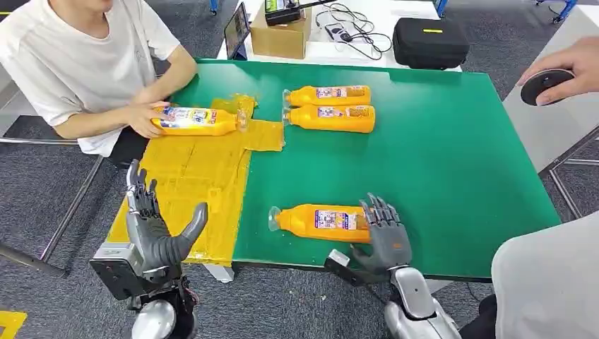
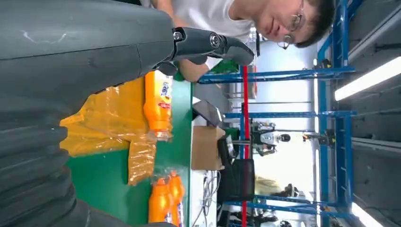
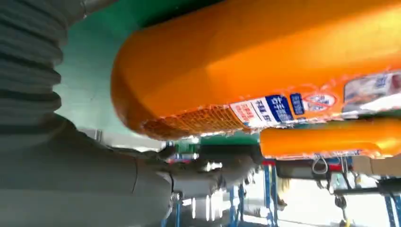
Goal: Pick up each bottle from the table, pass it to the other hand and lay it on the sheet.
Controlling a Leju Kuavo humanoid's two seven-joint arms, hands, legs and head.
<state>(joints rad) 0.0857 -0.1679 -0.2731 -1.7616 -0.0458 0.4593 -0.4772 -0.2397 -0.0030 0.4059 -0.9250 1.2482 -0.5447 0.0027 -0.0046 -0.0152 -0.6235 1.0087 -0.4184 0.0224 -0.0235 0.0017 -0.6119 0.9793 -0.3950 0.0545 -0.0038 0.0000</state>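
**Right robot hand at the near bottle, left one waiting open**

I am looking down on the green surface (image 1: pixel 452 148), the biggest thing in my head view, with the yellow sheet (image 1: pixel 205 176) lying across its left part and hanging slightly over the near edge. A person in a white shirt (image 1: pixel 78 56) is sitting at the far left corner, and that person's hand (image 1: pixel 145 119) is touching the bottle on the sheet (image 1: pixel 198 121), which is lying on its side at the sheet's far end. Another person's hand (image 1: pixel 565 70) is holding a dark round object (image 1: pixel 545 86) at the right edge.

A pair of orange bottles (image 1: pixel 330 107) is lying side by side on the bare green, just right of the sheet's far corner, caps pointing left. The near bottle (image 1: pixel 318 222) is lying on its side close to the front edge, cap toward the sheet but apart from it.

My right robot hand (image 1: pixel 385 233) is at that bottle's base end, fingers open and straight; it is not clamped on the bottle, which is sitting on the surface. My left robot hand (image 1: pixel 159 226) is hovering over the sheet's near edge, upright, fingers spread apart and holding nothing.

Behind the surface a cardboard box (image 1: pixel 281 34) and a black case (image 1: pixel 429 42) are sitting on a white table (image 1: pixel 367 14).
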